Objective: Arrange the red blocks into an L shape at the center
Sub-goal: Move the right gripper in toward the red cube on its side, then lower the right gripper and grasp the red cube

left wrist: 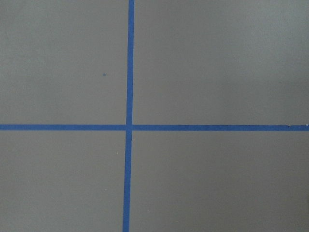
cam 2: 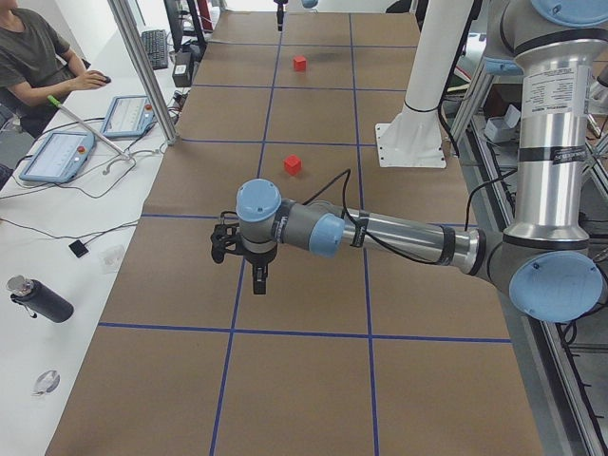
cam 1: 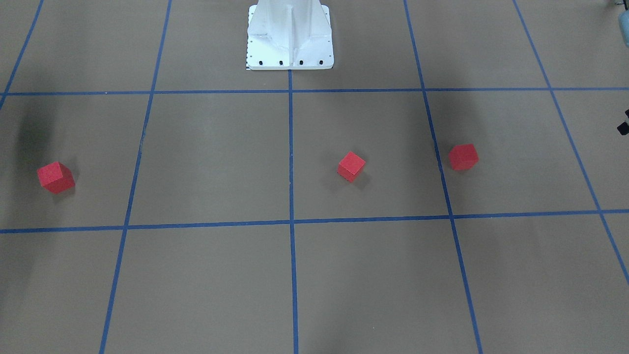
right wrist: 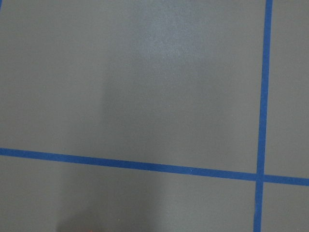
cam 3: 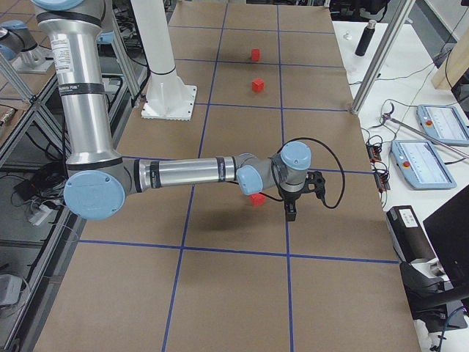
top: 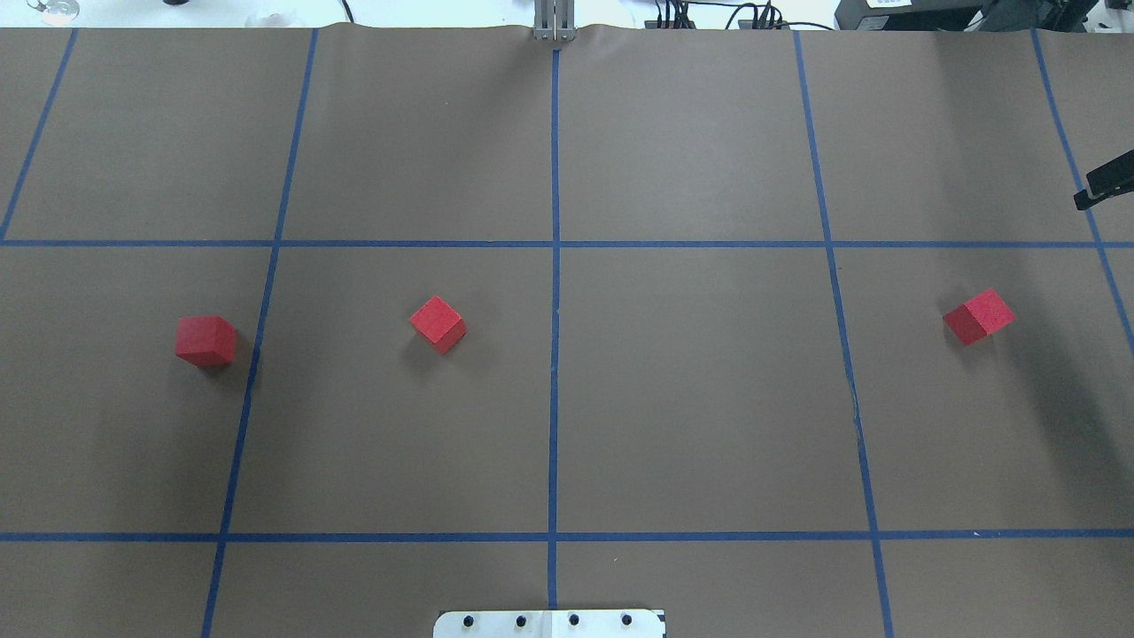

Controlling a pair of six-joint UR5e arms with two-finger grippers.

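Three red blocks lie apart on the brown surface: one far left [top: 205,341], one left of the middle [top: 438,324], one far right [top: 979,316]. The center is the vertical blue tape line [top: 555,354], and no block is on it. My left gripper [cam 2: 258,278] hangs over the surface beyond the far-left block, a black sliver at the front-facing view's edge [cam 1: 623,125]. My right gripper [cam 3: 291,211] hovers just past the far-right block [cam 3: 256,199], and only a black tip [top: 1103,184] enters the overhead view. I cannot tell whether either gripper is open or shut. Both wrist views show only bare surface and tape.
A white post stands at the middle of the robot's side. A person [cam 2: 38,57] sits at a side desk with tablets [cam 2: 57,152] and a bottle [cam 2: 38,299]. An aluminium post [cam 2: 142,66] rises at that table edge.
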